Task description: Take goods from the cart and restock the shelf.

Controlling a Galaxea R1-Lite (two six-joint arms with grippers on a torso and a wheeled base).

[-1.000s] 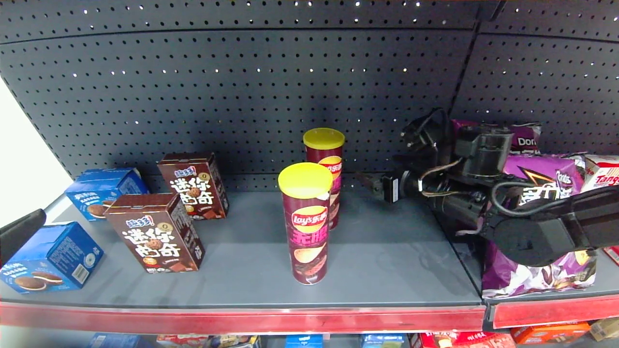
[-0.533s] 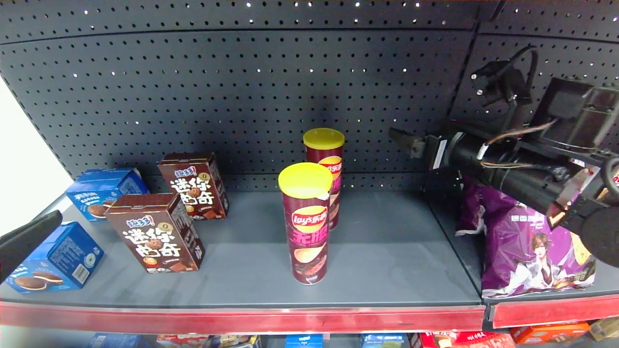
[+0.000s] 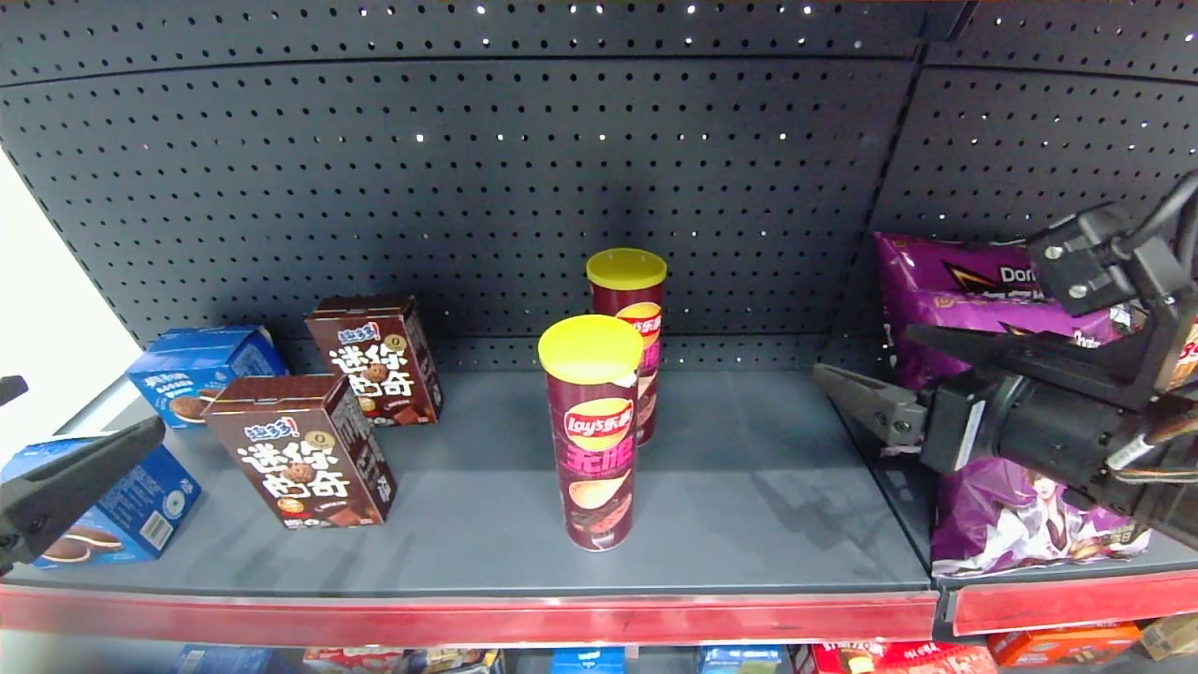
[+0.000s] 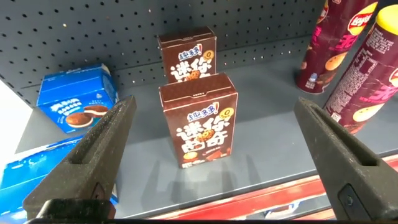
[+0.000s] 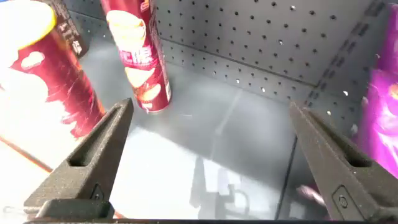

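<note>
Though empty, left gripper [image 4: 214,102] and right gripper [image 5: 210,106] agape.

The front chip can [image 3: 596,440] is wearing a glossy printed wrap under a smooth yellow plastic lid [image 3: 590,346], and the rear can [image 3: 629,300] behind it is showing the same finish. Under the front chip can, the shelf deck [image 3: 749,505] is looking like matt grey painted metal; behind it, the back panel [image 3: 421,187] is showing matt dark perforated sheet metal. Left of it, the brown boxes [image 3: 299,449] and blue boxes [image 3: 201,365] are looking like smooth, slightly glossy cardboard. Right of it, the purple bags [image 3: 955,281] are gleaming as crinkled film. The left gripper [image 4: 214,102] is showing matt black plastic fingers [image 4: 93,155].
</note>
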